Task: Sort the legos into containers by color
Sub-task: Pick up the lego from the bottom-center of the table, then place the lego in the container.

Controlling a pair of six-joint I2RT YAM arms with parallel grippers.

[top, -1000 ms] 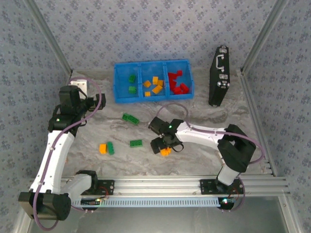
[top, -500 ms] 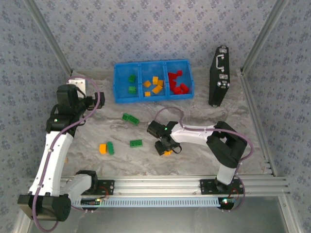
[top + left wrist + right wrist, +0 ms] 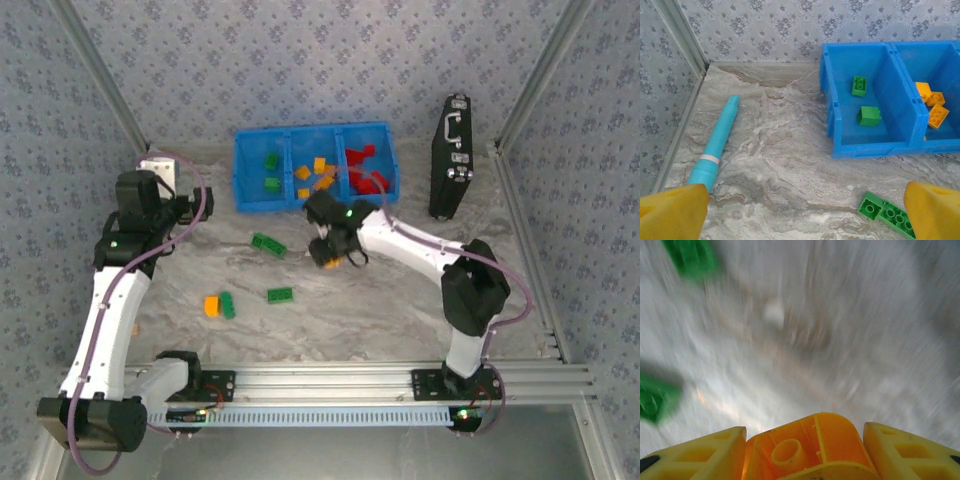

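Right gripper (image 3: 329, 254): fingers (image 3: 695, 456) pinching an orange brick (image 3: 810, 442) by its two side faces, hollow underside toward the wrist camera. Grip looks square and deep. The wrist view is smeared by blur, with table (image 3: 850, 330) and two green blobs below.

From above, that gripper hangs just near the tray (image 3: 242, 170), about level with the divider between the middle and right compartments. Tray contents: green left, orange middle (image 3: 318, 176), red right.

Left gripper (image 3: 802, 215): fingers spread wide, holding nothing, at the left side of the table and facing the tray's left end. A teal cylinder (image 3: 716, 145) lies beside it.

Loose on the table: green bricks (image 3: 268, 244), (image 3: 280, 294), (image 3: 227, 305), and one orange (image 3: 211, 306) touching the last.

Step in hand, as I judge it: drop the orange brick into the middle compartment.
- Raise it enough to clear the tray's near wall.
- Shift slightly left, off the divider line, and centre over the orange pile.
- Release low so it cannot bounce into the red.
- Open fully before pulling away.
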